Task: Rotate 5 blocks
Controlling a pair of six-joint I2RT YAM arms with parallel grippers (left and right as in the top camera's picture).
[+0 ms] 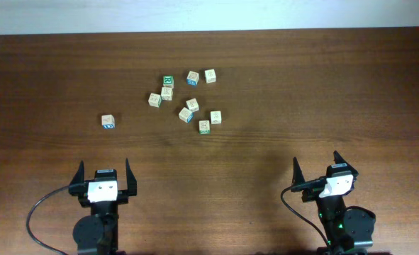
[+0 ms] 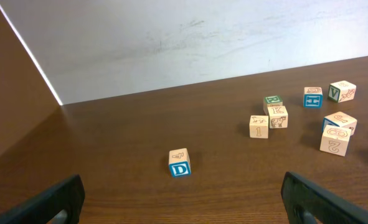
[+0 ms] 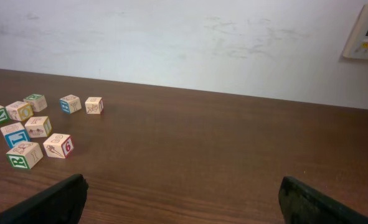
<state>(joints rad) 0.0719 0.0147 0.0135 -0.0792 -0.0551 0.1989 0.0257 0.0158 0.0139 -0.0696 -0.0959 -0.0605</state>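
**Rotate 5 blocks: both arms at the near edge, nothing in hand**

- Table point(image 1: 301, 85): brown wood.
- Left gripper point(image 1: 104, 164) sits at 7 o'clock in the overhead view, right gripper point(image 1: 316, 157) at 5 o'clock. Both sets of jaws are spread wide and empty, well apart from every cube.
- Blocks point(image 1: 186, 115): a loose cluster toward 11 o'clock of table centre.
- One stray, the D block point(image 1: 108, 121), lies at 9 o'clock of the cluster, nearest the left gripper.
- Green-topped cube point(image 1: 168, 80) sits at the cluster's 11 o'clock.

Progress, as a judgement: no completed turn shows, so all five rotations look outstanding.
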